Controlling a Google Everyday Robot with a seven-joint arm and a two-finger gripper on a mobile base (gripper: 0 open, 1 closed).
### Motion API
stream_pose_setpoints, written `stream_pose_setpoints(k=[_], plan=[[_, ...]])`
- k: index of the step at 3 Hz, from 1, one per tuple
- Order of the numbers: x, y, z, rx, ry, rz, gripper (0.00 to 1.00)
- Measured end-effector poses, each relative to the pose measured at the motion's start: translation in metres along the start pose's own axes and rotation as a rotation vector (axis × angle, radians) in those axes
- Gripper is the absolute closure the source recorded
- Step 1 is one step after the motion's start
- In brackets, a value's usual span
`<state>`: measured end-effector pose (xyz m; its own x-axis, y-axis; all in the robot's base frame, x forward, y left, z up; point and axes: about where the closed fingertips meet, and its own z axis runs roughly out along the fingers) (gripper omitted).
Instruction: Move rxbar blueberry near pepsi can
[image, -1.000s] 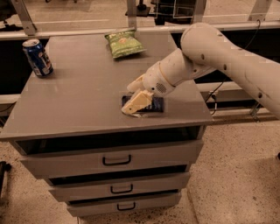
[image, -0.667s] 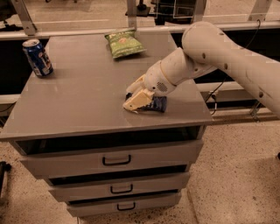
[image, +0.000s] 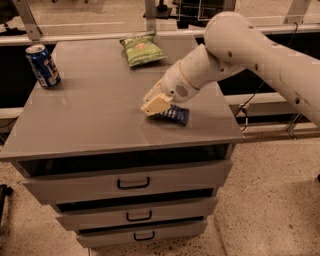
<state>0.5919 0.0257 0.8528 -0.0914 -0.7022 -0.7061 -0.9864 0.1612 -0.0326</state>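
Observation:
The rxbar blueberry (image: 174, 115), a small dark navy bar, is at the right front of the grey cabinet top (image: 100, 115). My gripper (image: 156, 105) is right on the bar's left end and shut on it, holding it low over the surface. The white arm reaches in from the upper right. The pepsi can (image: 43, 65) stands upright at the far left back corner, well apart from the bar.
A green chip bag (image: 142, 49) lies at the back middle of the top. The cabinet's right edge is some way from the bar. Three drawers (image: 133, 183) face front below. A railing and dark shelving stand behind.
My gripper has risen slightly and shifted a little left, and the bar has moved with it.

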Motion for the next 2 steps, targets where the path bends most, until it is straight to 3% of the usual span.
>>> stream_pose_setpoints(k=[2], plan=[[-0.051, -0.022, -0.023, 0.1, 0.037, -0.007, 1.0]])
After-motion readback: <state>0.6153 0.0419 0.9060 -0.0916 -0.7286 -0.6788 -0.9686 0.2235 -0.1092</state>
